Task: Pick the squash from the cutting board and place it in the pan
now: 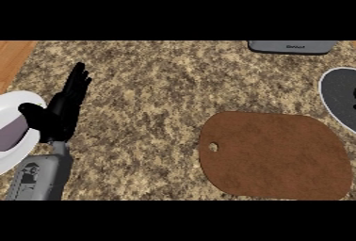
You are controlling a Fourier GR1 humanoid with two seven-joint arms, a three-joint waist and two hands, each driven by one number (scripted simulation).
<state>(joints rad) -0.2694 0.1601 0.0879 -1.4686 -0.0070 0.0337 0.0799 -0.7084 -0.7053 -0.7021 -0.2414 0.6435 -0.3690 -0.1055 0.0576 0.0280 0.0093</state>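
A brown cutting board (274, 154) with a small hole near its left edge lies on the counter at the lower right; nothing lies on it. The dark pan (341, 96) with a pale rim shows at the right edge, partly cut off. No squash is in view. My left hand (62, 110) stands at the left with its fingers straight and pointing up, open and holding nothing. My right hand's fingertips just show at the right edge, over the pan.
A white plate (17, 127) lies at the left edge, partly behind my left hand. A grey flat device (292, 46) sits at the counter's far edge, upper right. Wooden floor (14, 54) shows at the upper left.
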